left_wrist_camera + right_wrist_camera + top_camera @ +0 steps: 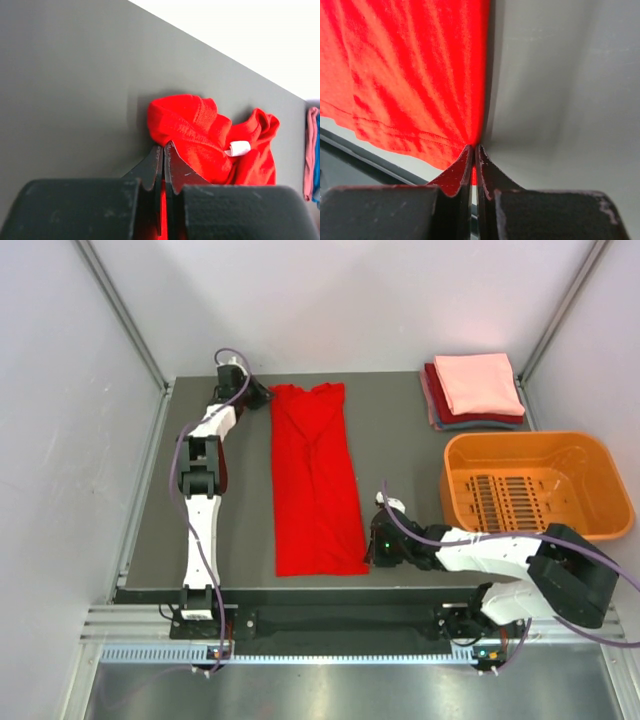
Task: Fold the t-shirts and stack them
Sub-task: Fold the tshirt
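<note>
- From above, a dark grey surface (pixel 400 440) sits inside a booth of plain white walls (pixel 350 300), with a metal rail (pixel 340 625) along its near edge.
- The red shirt (pixel 315 485) lies flat in a long, narrow strip down the middle of the surface, collar at the far end.
- The left tool (pixel 262 395) is at the shirt's far left corner, and the right tool (pixel 372 545) is at its near right corner.
- Folded shirts (pixel 475 390) are stacked at the far right corner, pink on top. An orange basket (pixel 600 455) stands just in front of them.
- In the left wrist view, the left tool (pixel 164 147) is closed, pinching bunched red shirt (pixel 210 145) near the collar. A white label (pixel 238 148) shows there. The grey surface (pixel 75 90) runs back to the white wall (pixel 250 30).
- In the right wrist view, the right tool (pixel 473 148) is closed on the hem corner of the red shirt (pixel 405 75), with the bare surface (pixel 555 75) beside it.
</note>
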Robot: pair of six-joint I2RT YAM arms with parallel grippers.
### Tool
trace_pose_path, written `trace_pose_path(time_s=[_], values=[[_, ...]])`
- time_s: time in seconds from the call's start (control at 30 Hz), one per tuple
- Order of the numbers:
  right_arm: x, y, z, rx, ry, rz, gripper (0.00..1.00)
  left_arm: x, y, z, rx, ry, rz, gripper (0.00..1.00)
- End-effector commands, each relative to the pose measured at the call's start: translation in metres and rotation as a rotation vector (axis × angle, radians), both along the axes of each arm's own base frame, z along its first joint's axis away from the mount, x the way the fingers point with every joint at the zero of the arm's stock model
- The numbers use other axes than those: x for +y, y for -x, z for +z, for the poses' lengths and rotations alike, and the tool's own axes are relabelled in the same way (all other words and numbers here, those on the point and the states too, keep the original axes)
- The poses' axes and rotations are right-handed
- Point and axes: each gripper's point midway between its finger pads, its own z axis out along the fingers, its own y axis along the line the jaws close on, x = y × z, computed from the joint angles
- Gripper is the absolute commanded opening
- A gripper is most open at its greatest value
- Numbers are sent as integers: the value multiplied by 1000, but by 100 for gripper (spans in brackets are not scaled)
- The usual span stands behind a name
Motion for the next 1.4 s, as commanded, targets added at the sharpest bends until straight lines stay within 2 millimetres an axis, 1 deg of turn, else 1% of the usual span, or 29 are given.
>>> trace_pose_path(time_s=[0.0, 0.03, 0.07, 0.13, 0.2, 0.23, 0.27, 0.3, 0.37, 0.4, 0.43, 0.47, 0.5, 0.53, 0.57, 0.6, 0.63, 0.67, 0.7, 0.73, 0.77, 0.8, 0.87, 0.9, 0.97, 1.03, 1.17, 1.27, 1.37], values=[[1, -1, -7, 18, 30, -53, 0, 25, -17, 22, -55, -47, 79, 0], [2, -3, -8, 15, 37, -56, 0, 25, -17, 26, -64, -44, 70, 3], [2, -4, -7, 16, 40, -61, 0, 32, -16, 25, -52, -49, 75, 14], [8, -9, -1, 7, 29, -67, 0, 39, -10, 32, -39, -78, 65, 26], [10, -11, 1, 3, 20, -69, 0, 58, 6, 24, 33, -141, 73, 40], [10, -12, 3, -6, 17, -74, 0, 68, 12, 46, 25, -168, 92, 41], [9, -13, 3, -10, 20, -73, 0, 78, 30, 29, 108, -200, 118, 43], [8, -13, 3, -14, 23, -73, 0, 83, 39, 56, 88, -229, 126, 44], [8, -12, 4, -19, 19, -61, 0, 90, 67, 57, 166, -276, 140, 43], [8, -12, 3, -22, 20, -52, 0, 87, 101, 55, 260, -288, 120, 42], [9, -12, 4, -22, 13, -45, 0, 78, 124, 51, 319, -286, 95, 40], [11, -13, 5, -29, 5, -33, 0, 69, 168, 18, 447, -282, 60, 39], [13, -12, 6, -29, -6, -21, 0, 66, 186, 45, 399, -312, 72, 38], [14, -11, 7, -32, -11, -10, 0, 53, 207, 41, 408, -330, 60, 39], [16, -12, 9, -42, -13, 9, 0, 54, 254, 6, 505, -338, 60, 40], [17, -11, 10, -44, -15, 25, 0, 39, 266, 30, 430, -335, 48, 41], [19, -11, 12, -49, -22, 43, 0, 29, 282, 28, 423, -320, 19, 41], [17, -9, 11, -49, -8, 64, 0, 22, 316, 8, 500, -303, -11, 40], [18, -9, 12, -51, -4, 76, 0, 12, 333, 19, 482, -287, -49, 40], [15, -7, 9, -41, 16, 88, 0, 1, 373, 3, 575, -328, -104, 39], [15, -7, 9, -43, 21, 103, 0, -2, 390, 1, 591, -361, -112, 40], [16, -6, 9, -43, 22, 114, 0, -8, 403, 15, 552, -359, -105, 40], [16, -6, 11, -49, 17, 129, 0, -29, 440, 17, 537, -312, -134, 41], [15, -6, 10, -50, 19, 127, 0, -29, 446, 16, 535, -287, -111, 41], [14, -5, 11, -56, 9, 122, 0, -40, 470, 8, 569, -246, -139, 42], [14, -5, 15, -61, -3, 115, 0, -47, 485, 3, 602, -270, -168, 42], [10, -3, 13, -56, -3, 103, 0, -43, 511, -14, 673, -357, -149, 44], [7, -1, 10, -48, 2, 99, 0, -50, 521, -18, 680, -380, -158, 44], [8, -1, 11, -49, -9, 87, 0, -40, 527, -29, 700, -442, -115, 43]])
